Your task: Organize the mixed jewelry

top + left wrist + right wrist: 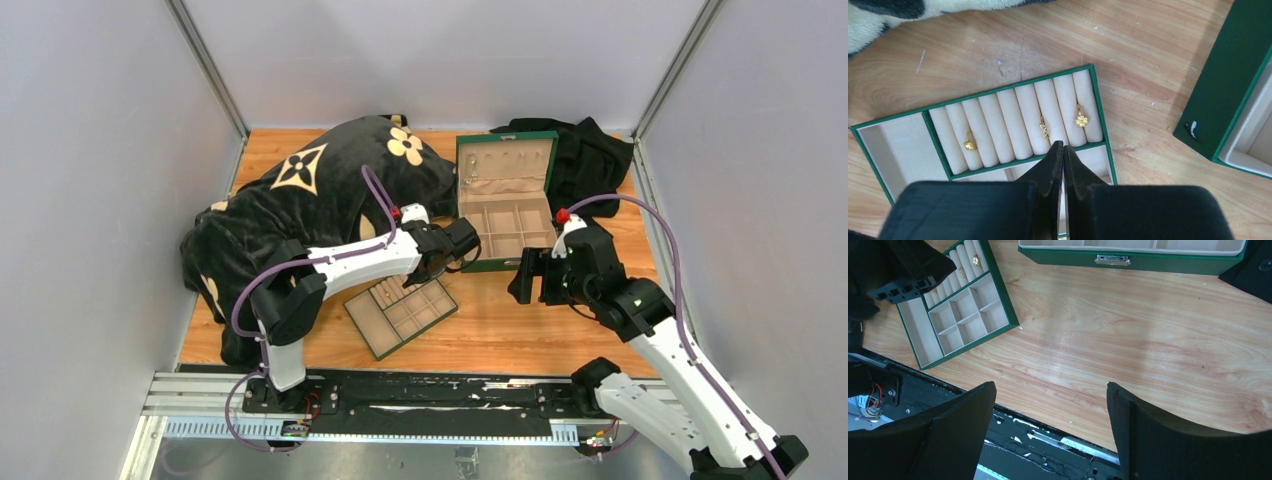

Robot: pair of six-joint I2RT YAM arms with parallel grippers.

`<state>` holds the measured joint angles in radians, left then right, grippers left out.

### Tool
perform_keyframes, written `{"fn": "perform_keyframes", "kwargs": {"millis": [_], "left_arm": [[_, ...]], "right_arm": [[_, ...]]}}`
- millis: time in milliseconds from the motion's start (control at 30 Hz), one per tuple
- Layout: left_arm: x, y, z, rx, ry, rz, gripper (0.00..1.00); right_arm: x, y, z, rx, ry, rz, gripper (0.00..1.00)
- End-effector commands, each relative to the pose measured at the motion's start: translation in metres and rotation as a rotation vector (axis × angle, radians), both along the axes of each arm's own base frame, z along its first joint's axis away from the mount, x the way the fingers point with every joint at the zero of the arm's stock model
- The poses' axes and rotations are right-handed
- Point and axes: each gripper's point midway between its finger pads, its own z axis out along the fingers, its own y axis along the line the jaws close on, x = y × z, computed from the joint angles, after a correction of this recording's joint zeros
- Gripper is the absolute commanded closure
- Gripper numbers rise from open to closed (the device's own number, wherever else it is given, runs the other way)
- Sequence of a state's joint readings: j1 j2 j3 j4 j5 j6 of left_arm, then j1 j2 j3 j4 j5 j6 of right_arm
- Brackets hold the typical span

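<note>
Closed tight, the left hand [1063, 146] is held over the tray [888, 145], where three gold rings [1081, 120] are lodged; the right hand [1050, 386] is spread wide beside it.

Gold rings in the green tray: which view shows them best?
Left wrist. Three gold rings sit clearly between the tray's beige rolls, shapes readable. Right wrist catches only small gold glints at the tray's far corner, partly behind the left arm. Top external shows the tray, but the rings are too small to tell.
</note>
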<state>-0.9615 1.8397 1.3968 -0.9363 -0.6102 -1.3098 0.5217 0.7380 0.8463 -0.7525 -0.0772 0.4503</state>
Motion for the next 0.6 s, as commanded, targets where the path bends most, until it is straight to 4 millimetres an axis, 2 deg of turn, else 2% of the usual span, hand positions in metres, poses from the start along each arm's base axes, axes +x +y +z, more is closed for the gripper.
{"fn": "perform_keyframes", "kwargs": {"millis": [0, 267, 567], "left_arm": [[0.0, -0.001, -0.009, -0.037, -0.004, -0.018, 0.94], [-0.005, 0.016, -0.025, -0.05, 0.031, 0.008, 0.95], [-0.002, 0.011, -0.023, -0.072, 0.021, -0.007, 0.97]], "right_arm": [[-0.006, -0.005, -0.007, -0.028, 0.023, -0.006, 0.13], [-0.005, -0.003, -0.008, -0.023, 0.027, -0.002, 0.13], [-0.005, -0.003, -0.007, -0.022, 0.024, -0.002, 0.13]]}}
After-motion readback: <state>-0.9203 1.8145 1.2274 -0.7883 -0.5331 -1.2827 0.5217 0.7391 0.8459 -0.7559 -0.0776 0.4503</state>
